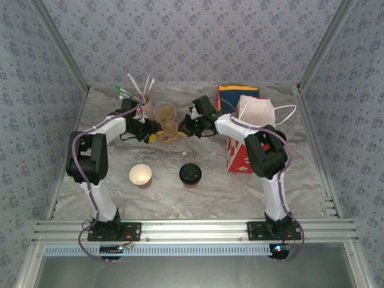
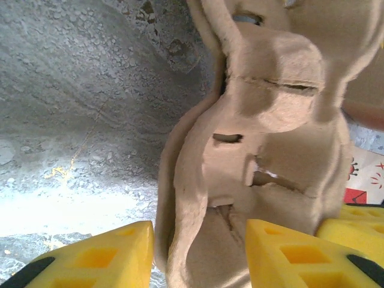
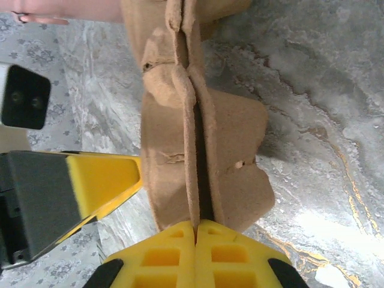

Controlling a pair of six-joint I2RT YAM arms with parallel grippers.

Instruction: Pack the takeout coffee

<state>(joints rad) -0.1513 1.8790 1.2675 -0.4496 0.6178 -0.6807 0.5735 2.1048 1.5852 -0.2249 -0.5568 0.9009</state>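
The takeout coffee [image 1: 190, 174], a small brown cup with a black lid, stands upright on the table in front of both arms. Behind it, a folded brown pulp cup carrier [image 1: 169, 123] is held up between the two grippers. My right gripper [image 1: 185, 129] is shut on the carrier's thin rim [image 3: 198, 180], its yellow pads [image 3: 174, 255] pressed together. My left gripper [image 1: 155, 131] has its fingers [image 2: 114, 255] apart at the near face of the carrier [image 2: 264, 120], with a slim gap at the left finger. The left gripper's finger [image 3: 102, 180] also appears beside the carrier in the right wrist view.
A lidless paper cup [image 1: 140, 175] stands left of the coffee. A pink holder with pens [image 1: 141, 96] sits at the back left. A red paper bag with a pale open top and a colourful box [image 1: 237, 93] crowd the right side. Patterned walls enclose the table.
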